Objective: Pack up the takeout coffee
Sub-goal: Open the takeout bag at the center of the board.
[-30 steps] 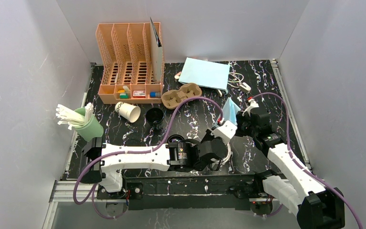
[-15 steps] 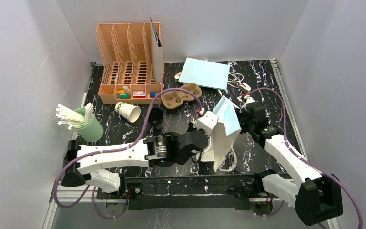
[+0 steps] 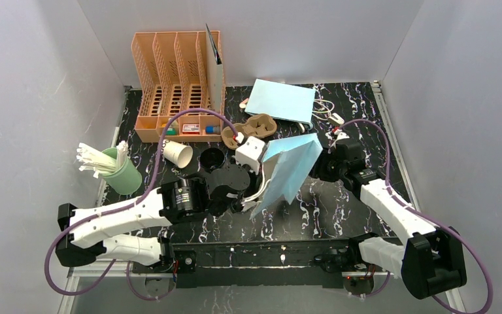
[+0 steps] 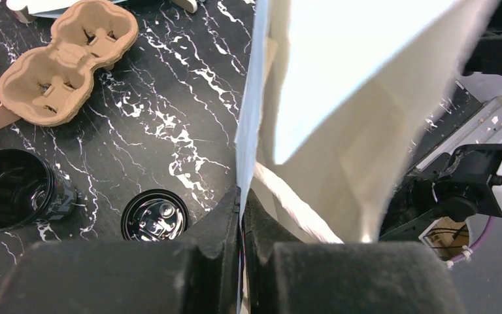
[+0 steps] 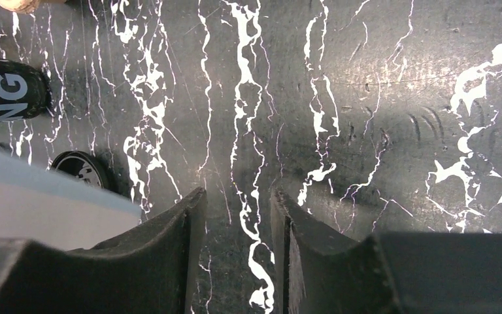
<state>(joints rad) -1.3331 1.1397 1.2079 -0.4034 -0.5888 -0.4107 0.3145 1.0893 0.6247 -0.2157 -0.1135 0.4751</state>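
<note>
My left gripper is pinched tight on one edge of the light-blue bag, holding it up at a tilt with the mouth gaping (white inside). The right gripper has its fingers a little apart with nothing between them, hanging over the tabletop just beside the bag. The coffee stuff sits left of the bag: one open-topped dark cup with a black lid lying near it. The pulp carrier is further back.

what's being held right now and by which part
The left gripper pinches the light-blue paper bag by the edge of one wall. The right gripper holds nothing.
</note>
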